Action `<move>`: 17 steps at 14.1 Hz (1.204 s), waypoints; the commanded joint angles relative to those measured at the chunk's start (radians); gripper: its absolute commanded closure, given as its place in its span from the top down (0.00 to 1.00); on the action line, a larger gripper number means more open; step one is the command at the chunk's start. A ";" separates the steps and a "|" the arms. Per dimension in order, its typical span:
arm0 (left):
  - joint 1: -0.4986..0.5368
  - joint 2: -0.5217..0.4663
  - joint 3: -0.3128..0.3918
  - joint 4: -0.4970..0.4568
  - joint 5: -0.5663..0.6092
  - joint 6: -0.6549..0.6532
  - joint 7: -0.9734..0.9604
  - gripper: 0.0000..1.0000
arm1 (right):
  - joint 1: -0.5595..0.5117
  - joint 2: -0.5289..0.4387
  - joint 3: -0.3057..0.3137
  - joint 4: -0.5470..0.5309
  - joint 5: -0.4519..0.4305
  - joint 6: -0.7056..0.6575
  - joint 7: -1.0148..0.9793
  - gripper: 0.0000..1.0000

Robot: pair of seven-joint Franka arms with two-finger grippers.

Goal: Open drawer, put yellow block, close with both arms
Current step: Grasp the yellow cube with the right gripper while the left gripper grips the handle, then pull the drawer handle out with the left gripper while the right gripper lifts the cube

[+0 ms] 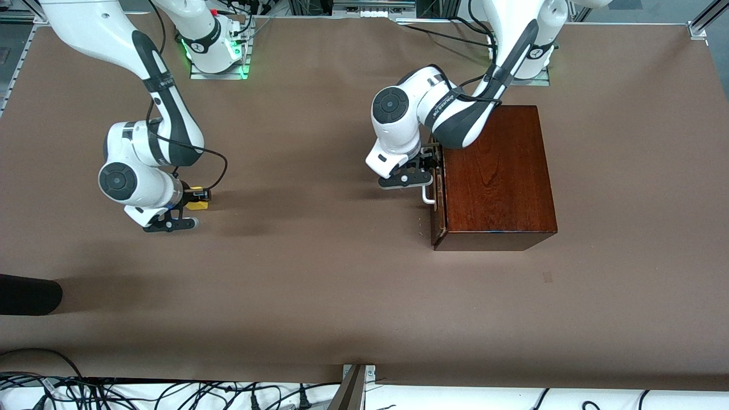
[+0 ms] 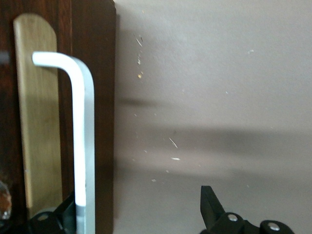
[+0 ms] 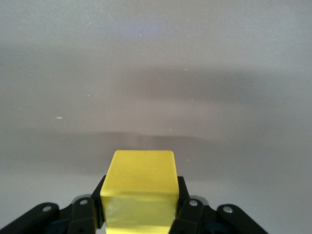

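Observation:
The mahogany box (image 1: 498,176) stands toward the left arm's end of the table. Its drawer (image 1: 437,212) sits close against the box, with a dark front (image 2: 97,97). The white handle (image 1: 428,196) faces the table's middle. My left gripper (image 1: 430,166) is open at that handle. The white bar (image 2: 83,136) runs between its fingers, close to one finger (image 2: 63,214) and well apart from the other (image 2: 212,204). Toward the right arm's end, my right gripper (image 1: 197,197) is raised above the table, shut on the yellow block (image 1: 196,205). The cube (image 3: 141,190) fills the space between its pads.
A pale wood strip (image 2: 36,122) lies on the drawer front under the handle. A dark object (image 1: 28,294) juts in at the right arm's end of the table. Cables (image 1: 114,393) and a metal bracket (image 1: 356,387) line the edge nearest the front camera. Brown table (image 1: 319,273) spreads between the arms.

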 commanded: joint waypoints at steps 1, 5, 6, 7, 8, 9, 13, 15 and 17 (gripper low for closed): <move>-0.032 -0.006 -0.001 0.004 -0.049 0.014 -0.023 1.00 | 0.000 -0.019 0.000 0.104 0.002 -0.157 0.016 0.15; -0.080 0.026 0.001 0.061 -0.049 0.014 -0.084 1.00 | 0.000 -0.045 -0.003 0.273 0.000 -0.413 0.016 0.15; -0.091 0.034 0.002 0.073 -0.049 0.014 -0.090 1.00 | 0.000 -0.048 -0.003 0.325 0.000 -0.482 0.013 0.15; -0.103 0.039 0.007 0.085 -0.050 0.012 -0.092 1.00 | 0.000 -0.048 -0.004 0.377 -0.001 -0.556 0.013 0.15; -0.114 0.046 0.010 0.095 -0.059 0.014 -0.092 1.00 | 0.000 -0.048 -0.004 0.432 -0.001 -0.622 0.012 0.15; -0.124 0.053 0.012 0.108 -0.069 0.012 -0.092 1.00 | 0.000 -0.048 -0.004 0.478 0.000 -0.669 0.012 0.15; -0.157 0.102 0.013 0.171 -0.070 0.014 -0.124 1.00 | 0.000 -0.048 -0.004 0.595 -0.001 -0.800 0.006 0.15; -0.178 0.123 0.019 0.203 -0.070 0.014 -0.127 1.00 | -0.003 -0.048 -0.004 0.617 -0.001 -0.823 0.003 0.15; -0.195 0.132 0.030 0.217 -0.072 0.014 -0.129 1.00 | -0.003 -0.048 -0.006 0.617 -0.003 -0.825 0.003 0.15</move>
